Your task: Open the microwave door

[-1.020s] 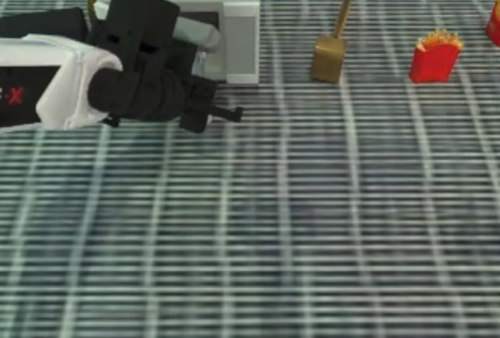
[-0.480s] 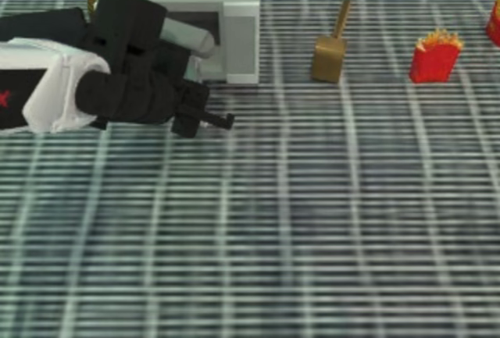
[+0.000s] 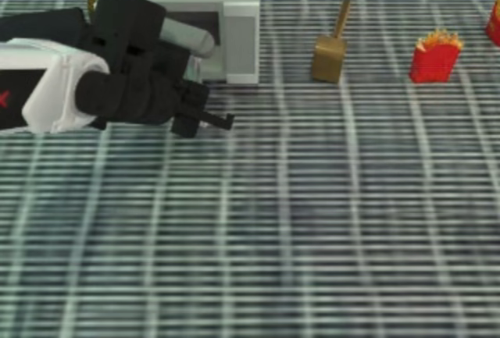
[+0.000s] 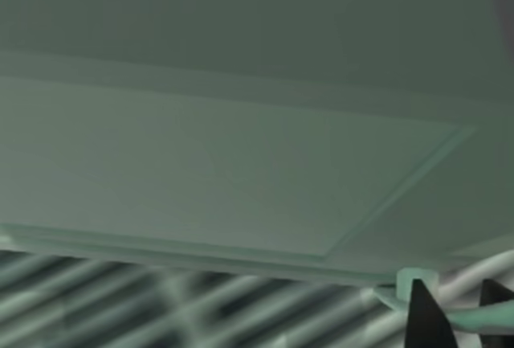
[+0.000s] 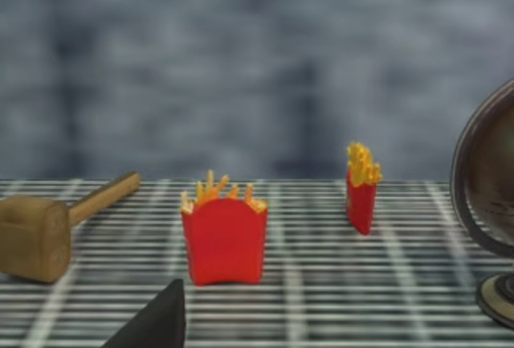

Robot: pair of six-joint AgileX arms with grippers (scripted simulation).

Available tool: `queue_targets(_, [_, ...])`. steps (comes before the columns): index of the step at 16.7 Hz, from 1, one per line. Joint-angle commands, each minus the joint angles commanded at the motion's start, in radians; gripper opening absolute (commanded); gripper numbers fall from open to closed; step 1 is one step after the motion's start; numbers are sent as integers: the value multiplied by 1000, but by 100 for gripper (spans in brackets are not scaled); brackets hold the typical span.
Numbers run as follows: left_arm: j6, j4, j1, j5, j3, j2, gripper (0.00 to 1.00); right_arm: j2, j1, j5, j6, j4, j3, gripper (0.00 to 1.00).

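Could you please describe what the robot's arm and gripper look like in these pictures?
The left arm has a white shell with a red marking, then rounded black segments and a boxy black wrist block. The left gripper is black and slim, its fingers dark and pointed. The right gripper shows only as a dark pointed tip.

1. The table [image 3: 312, 221] has a grey, grid-striped top.
2. The microwave [image 3: 195, 10] stands at eleven o'clock.
3. A brown mallet [image 3: 331, 48] lies at twelve.
4. A red fries carton [image 3: 435, 58] stands at one.
5. Another carton [image 5: 361, 190] and what looks like a globe [image 5: 490, 203] sit farther out.
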Motion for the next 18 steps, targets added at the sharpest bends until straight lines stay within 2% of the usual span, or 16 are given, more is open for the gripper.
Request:
queue_targets(15, [0, 0, 0, 0, 0, 0, 0, 0, 0, 0, 0, 0, 0, 100])
queue_targets(18, [6, -2, -2, 16, -4, -2, 0, 0, 0, 0, 0, 0, 0, 100])
